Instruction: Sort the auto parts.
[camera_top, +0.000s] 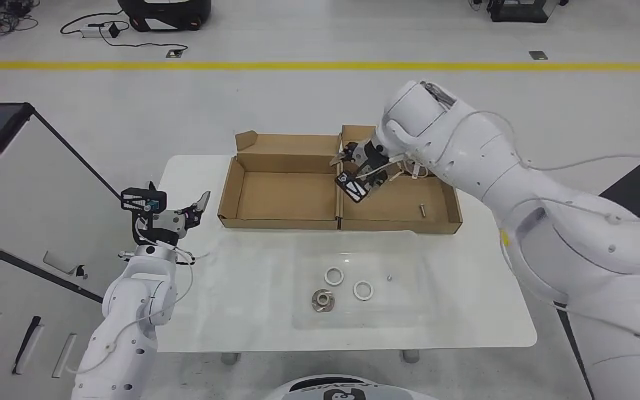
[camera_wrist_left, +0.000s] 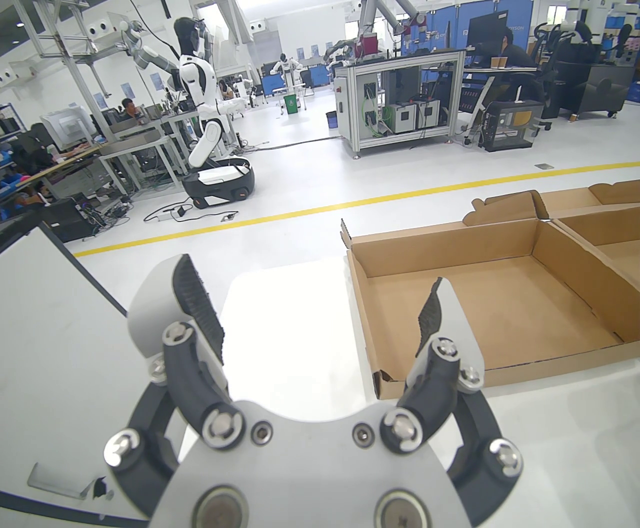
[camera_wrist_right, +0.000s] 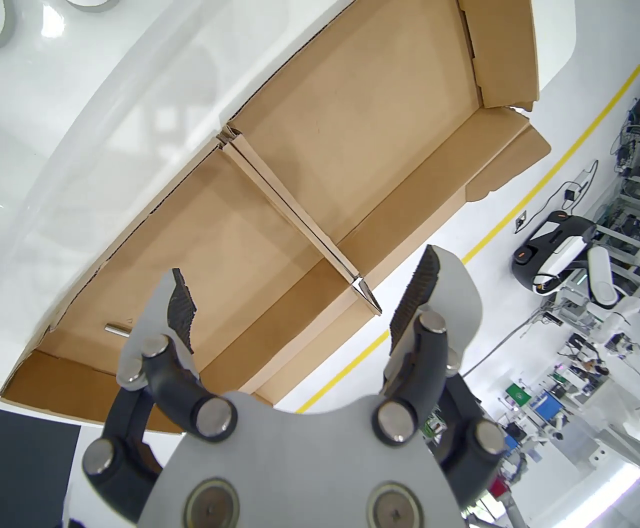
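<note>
Two shallow cardboard boxes stand side by side at the back of the white table: an empty left box and a right box. A small metal pin lies in the right box. My right gripper hangs open and empty above the wall where the boxes meet. On the table in front lie two white rings, a metal gear-like part and a tiny screw. My left gripper is open and empty over the table's left edge.
The loose parts lie in a clear shallow tray near the table's front middle. A white panel leans beside the table on the left. Bare tabletop stretches between the left gripper and the boxes.
</note>
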